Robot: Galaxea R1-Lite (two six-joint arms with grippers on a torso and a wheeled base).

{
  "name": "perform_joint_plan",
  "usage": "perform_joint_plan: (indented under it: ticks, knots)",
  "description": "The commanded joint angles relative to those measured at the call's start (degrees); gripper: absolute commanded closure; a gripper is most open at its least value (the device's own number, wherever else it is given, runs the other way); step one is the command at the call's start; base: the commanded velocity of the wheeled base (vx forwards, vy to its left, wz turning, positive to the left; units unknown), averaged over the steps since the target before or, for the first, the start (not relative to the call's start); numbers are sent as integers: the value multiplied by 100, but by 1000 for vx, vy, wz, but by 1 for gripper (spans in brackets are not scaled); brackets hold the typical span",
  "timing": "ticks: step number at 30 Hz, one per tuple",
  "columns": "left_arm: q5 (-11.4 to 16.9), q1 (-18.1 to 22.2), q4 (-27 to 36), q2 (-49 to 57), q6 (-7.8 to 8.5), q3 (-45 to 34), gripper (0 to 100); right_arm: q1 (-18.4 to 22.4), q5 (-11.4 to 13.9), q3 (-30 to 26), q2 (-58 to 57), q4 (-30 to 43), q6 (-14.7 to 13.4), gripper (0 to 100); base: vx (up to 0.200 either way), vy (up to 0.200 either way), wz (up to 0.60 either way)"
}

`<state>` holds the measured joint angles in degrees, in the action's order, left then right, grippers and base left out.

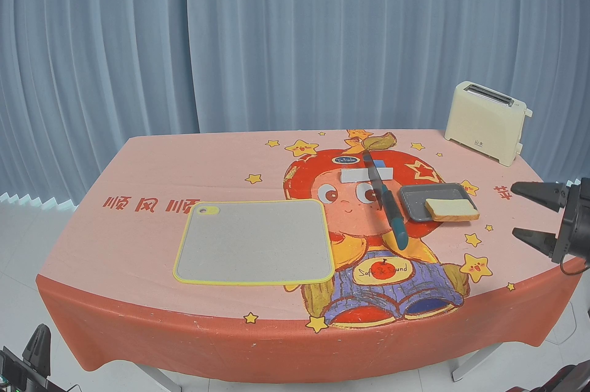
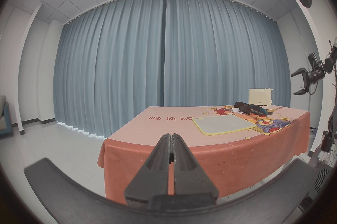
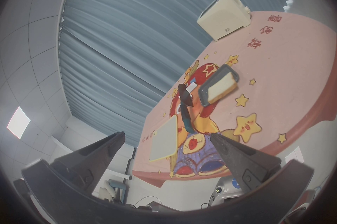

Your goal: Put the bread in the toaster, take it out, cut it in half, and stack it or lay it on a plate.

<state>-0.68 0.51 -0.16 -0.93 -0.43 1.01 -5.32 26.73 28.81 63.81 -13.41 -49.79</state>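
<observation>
Currently, bread slice (image 1: 452, 209) lying in grey plate (image 1: 418, 199), left hand (image 2: 171, 138) pressed together, right hand (image 1: 516, 210) spread wide.

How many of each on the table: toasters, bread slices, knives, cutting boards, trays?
toaster: 1
bread slice: 1
knife: 1
cutting board: 1
tray: 1
Total: 5

toaster (image 1: 485, 121) slots' insides hidden, left gripper (image 1: 38, 345) cropped (bottom corner)
</observation>
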Motion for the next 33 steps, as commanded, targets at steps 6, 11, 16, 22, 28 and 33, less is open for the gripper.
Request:
perform_joint_plan:
  ticks: [6, 11, 16, 22, 28, 33]
  knots:
    - [-2, 2, -2, 93, -1, -101, 100, -435, 60, 899, 879, 14, -260, 0, 0, 0, 0]
    - [-2, 2, -2, 93, -1, -101, 100, -435, 130, 749, 1046, -30, -268, 0, 0, 0, 0]
    - [-2, 2, -2, 93, -1, -101, 100, -400, 192, 767, 1363, -74, -268, 0, 0, 0, 0]
    - [-2, 2, -2, 93, -1, -101, 100, -400, 183, 846, 1477, -100, -277, 0, 0, 0, 0]
    - [-2, 2, -2, 93, -1, -101, 100, -233, 201, 978, 1486, -109, -471, 0, 0, 0, 0]
    - [-2, 2, -2, 93, -1, -101, 100, -189, 201, 1004, 1494, -109, -515, 0, 0, 0, 0]
